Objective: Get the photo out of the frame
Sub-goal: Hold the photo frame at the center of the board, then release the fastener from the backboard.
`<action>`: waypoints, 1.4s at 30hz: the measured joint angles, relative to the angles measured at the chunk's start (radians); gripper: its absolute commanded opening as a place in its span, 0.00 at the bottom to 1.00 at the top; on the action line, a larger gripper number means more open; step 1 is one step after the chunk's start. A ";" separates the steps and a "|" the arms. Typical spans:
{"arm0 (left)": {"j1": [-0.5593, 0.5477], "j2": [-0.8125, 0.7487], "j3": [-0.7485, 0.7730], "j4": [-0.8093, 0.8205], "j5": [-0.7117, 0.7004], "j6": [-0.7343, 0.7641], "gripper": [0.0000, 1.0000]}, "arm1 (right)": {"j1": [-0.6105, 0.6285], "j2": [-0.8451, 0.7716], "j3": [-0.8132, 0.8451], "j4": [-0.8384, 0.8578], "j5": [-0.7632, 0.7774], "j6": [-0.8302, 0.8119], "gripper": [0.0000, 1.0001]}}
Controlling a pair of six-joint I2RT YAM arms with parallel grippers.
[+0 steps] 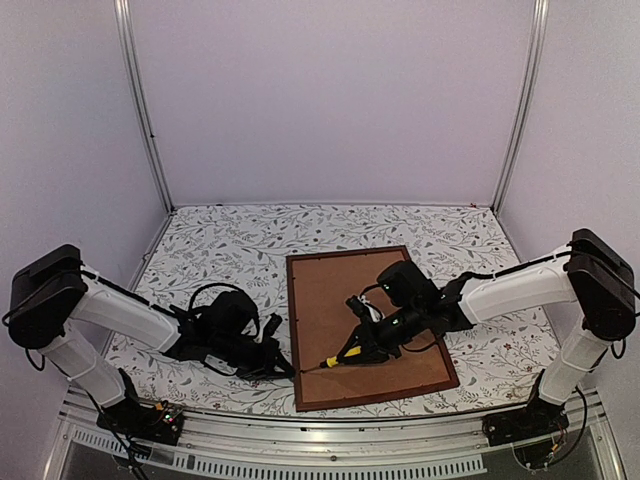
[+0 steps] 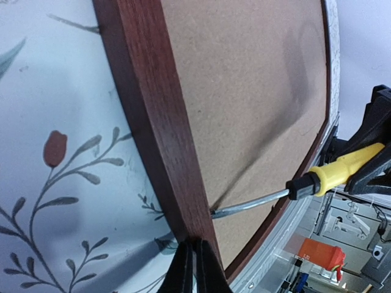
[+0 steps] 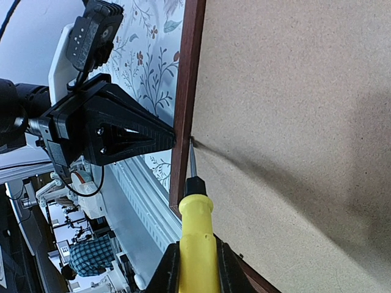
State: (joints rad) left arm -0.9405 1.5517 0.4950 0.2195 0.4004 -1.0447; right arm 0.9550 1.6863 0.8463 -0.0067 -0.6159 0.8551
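Right wrist: screwdriver (image 3: 196,221) against frame (image 3: 189,73)

The surface (image 1: 220,240) wears a pale covering printed with thin leafy stems and small reddish flowers. The frame (image 1: 345,252) lies flat on it, back upward, a little toward 4 o'clock from the middle. Its long sides run roughly from 12 to 6 o'clock, leaning slightly toward 11 and 5. The frame's dark reddish-brown wood surrounds a plain brown backing board (image 1: 325,300). A metal rail (image 1: 300,432) borders the surface at 6 o'clock.
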 measured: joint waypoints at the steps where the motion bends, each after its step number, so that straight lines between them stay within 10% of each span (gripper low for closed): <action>1: 0.000 0.000 0.000 0.000 0.000 0.000 0.02 | 0.000 0.000 0.000 0.000 0.000 0.002 0.00; 23: -0.011 0.026 0.025 0.001 0.008 -0.004 0.00 | 0.022 0.017 0.131 -0.177 0.061 0.007 0.00; 42: -0.021 0.055 0.021 0.073 0.014 -0.006 0.00 | 0.165 0.138 0.528 -0.648 0.357 -0.029 0.00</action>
State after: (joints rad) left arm -0.9619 1.6070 0.5156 0.2928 0.4145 -1.0504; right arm 1.1202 1.8240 1.3743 -0.6548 -0.2588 0.8261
